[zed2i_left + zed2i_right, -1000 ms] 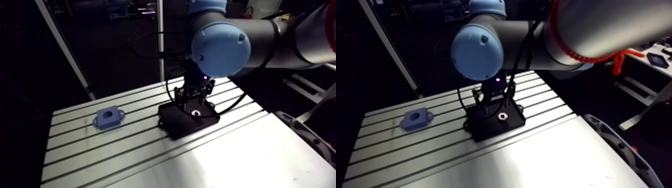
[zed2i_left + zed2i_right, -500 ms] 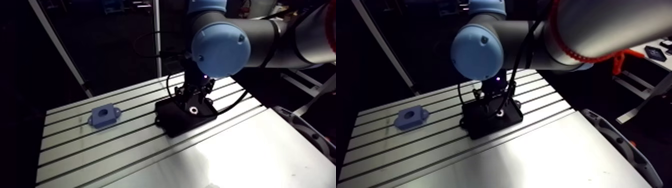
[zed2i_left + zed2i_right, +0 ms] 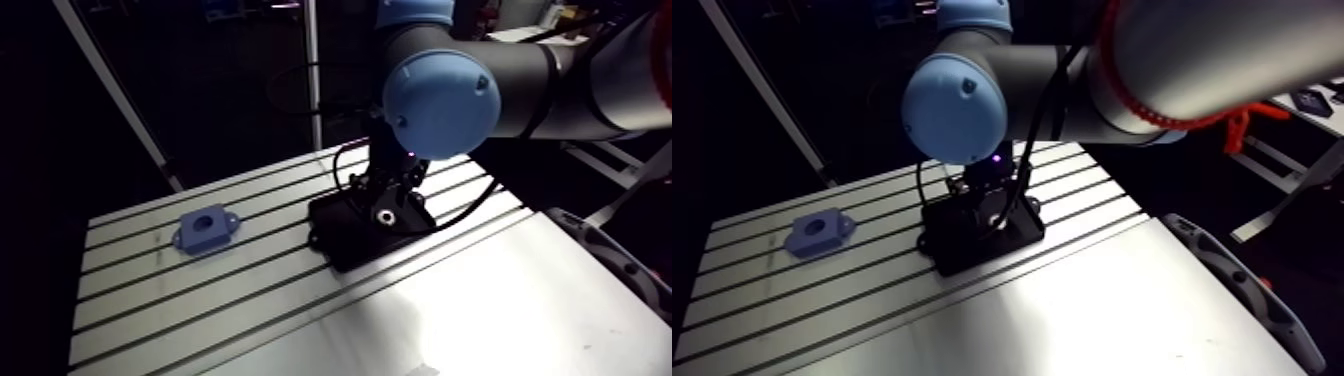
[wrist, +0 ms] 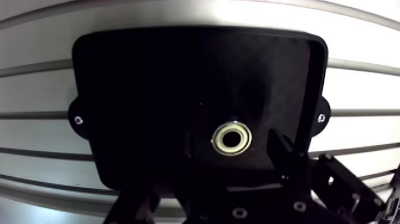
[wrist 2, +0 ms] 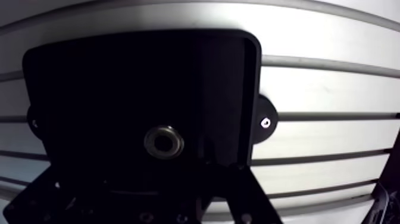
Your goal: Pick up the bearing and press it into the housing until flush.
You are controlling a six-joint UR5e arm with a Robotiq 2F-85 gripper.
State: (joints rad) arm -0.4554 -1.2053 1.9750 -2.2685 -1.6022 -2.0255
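From my seat the job looks barely begun: the bearing (image 4: 232, 138) lies flat on the black tray (image 4: 137, 101), towards the tray's edge nearest the wrist, and nothing has been lifted. The gripper (image 3: 384, 200) hangs low over that part of the tray with its fingers (image 4: 281, 150) spread, one on each side of the bearing and, as far as I can make out, not touching it; the second finger is nearly lost against the dark tray, so I read that gap with some caution. The pinch, the lift, the carry and the press are all left to do. The housing (image 3: 205, 228) sits well apart from the tray, out past its far end on the slotted table (image 3: 180, 300), its bore empty. The bearing is a small bright metal ring with a dark centre hole. The tray is a matte black rectangle with rounded corners and small screw ears at its ends. The housing is a dull blue block with a round hole and side lugs, and the table is ribbed brushed aluminium.
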